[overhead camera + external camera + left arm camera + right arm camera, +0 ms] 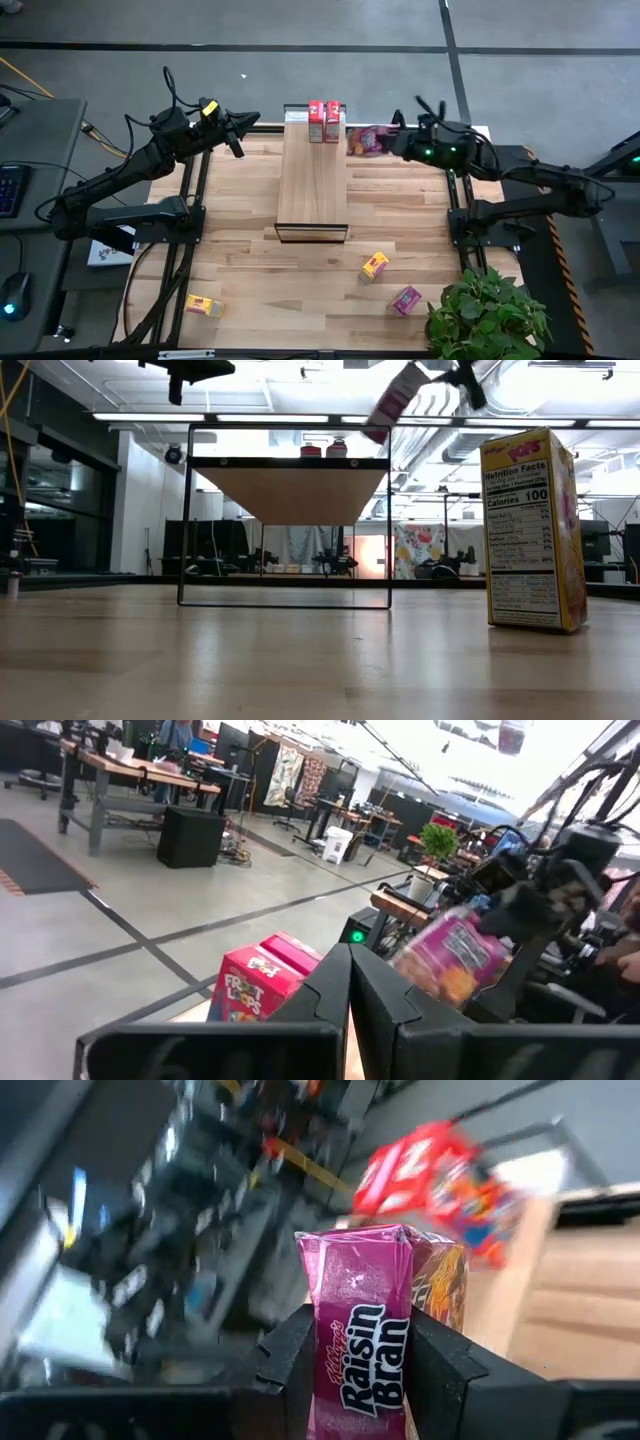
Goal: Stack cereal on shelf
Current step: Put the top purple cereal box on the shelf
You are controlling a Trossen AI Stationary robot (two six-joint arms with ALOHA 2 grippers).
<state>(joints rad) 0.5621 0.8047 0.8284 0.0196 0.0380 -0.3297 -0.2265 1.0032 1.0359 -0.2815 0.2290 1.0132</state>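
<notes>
High view showed my right claw [385, 143] clamped on a magenta Raisin Bran box [365, 141], holding it in the air just beside the far end of the shelf [312, 180], off its right edge. Right wrist view confirmed it: the pink box [365, 1320] sat pinched between both my fingers [290, 1355]. Two red Froot Loops boxes [324, 121] stood side by side on the far end of the shelf top. My left claw [243, 125] hung near the far left corner of the bench [250, 270], its fingers pressed together on nothing. On the bench, one yellow box [374, 265] stood near the front, another yellow box [204, 306] lay by the front left corner, and a second magenta box [406, 299] lay beside a potted plant [488, 315].
</notes>
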